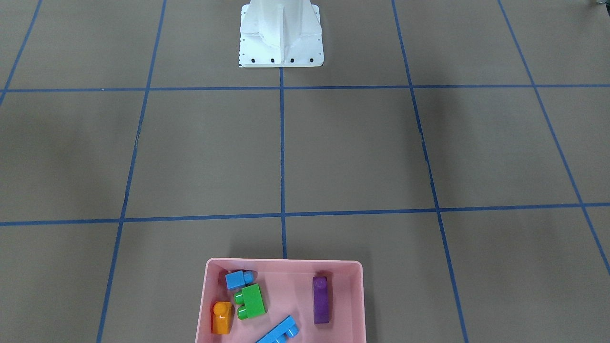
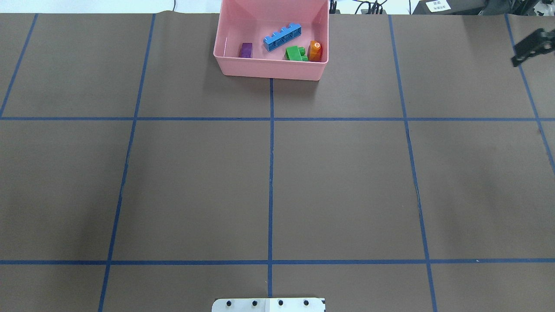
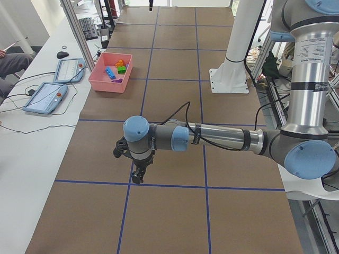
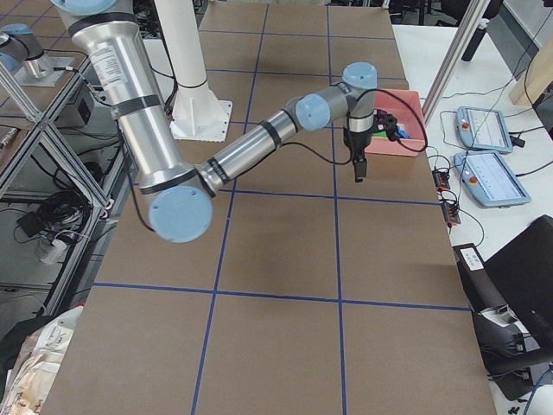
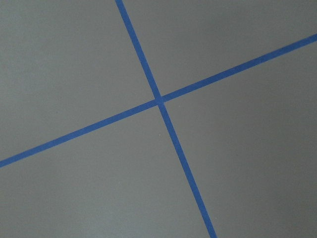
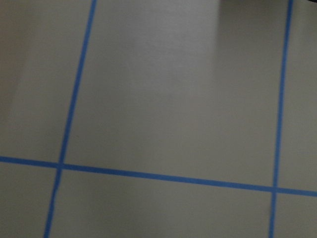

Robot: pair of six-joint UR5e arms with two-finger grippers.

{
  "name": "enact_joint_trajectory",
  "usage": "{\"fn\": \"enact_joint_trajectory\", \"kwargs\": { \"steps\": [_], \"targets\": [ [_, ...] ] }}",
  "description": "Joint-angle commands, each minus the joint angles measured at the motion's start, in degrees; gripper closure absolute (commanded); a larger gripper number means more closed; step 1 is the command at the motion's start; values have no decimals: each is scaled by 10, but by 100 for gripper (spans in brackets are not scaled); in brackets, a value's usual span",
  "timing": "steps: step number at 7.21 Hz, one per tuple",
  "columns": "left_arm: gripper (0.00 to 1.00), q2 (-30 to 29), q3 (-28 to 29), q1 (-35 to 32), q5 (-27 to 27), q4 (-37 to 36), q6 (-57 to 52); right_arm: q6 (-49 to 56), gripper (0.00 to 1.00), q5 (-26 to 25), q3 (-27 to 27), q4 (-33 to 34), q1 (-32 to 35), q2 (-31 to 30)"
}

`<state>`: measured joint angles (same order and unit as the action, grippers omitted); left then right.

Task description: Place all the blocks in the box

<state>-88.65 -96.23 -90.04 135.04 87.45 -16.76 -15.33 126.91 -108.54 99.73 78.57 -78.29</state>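
Blocks [image 1: 251, 300] lie in box [image 1: 286, 261]; left gripper [image 3: 139, 174], right gripper [image 4: 359, 169] hold nothing.

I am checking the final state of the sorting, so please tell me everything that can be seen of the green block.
The green block is a small, glossy plastic brick with two round studs. It lies on its side on the floor of the pink box, in the half on the robot's right, with its studs pointing sideways toward that side wall. The small blue block lies on its robot-facing side and the orange block next to its studs. Both are very close, but contact cannot be confirmed.
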Motion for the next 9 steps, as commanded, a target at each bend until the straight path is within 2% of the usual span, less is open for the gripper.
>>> {"fn": "enact_joint_trajectory", "kwargs": {
  "steps": [1,2,4,6,9],
  "targets": [
    [0,25,-14,-12,22,1,0,200,0,25,-11,12,128,-111],
    [0,25,-13,-11,22,1,0,267,0,15,9,18,154,-133],
    [0,25,-13,-12,22,1,0,267,0,15,24,12,160,-219],
    [0,45,-32,-35,16,0,1,272,0,25,25,10,190,-234],
    [0,73,-53,-57,15,-1,1,268,0,20,17,11,193,-226]
  ]
}}
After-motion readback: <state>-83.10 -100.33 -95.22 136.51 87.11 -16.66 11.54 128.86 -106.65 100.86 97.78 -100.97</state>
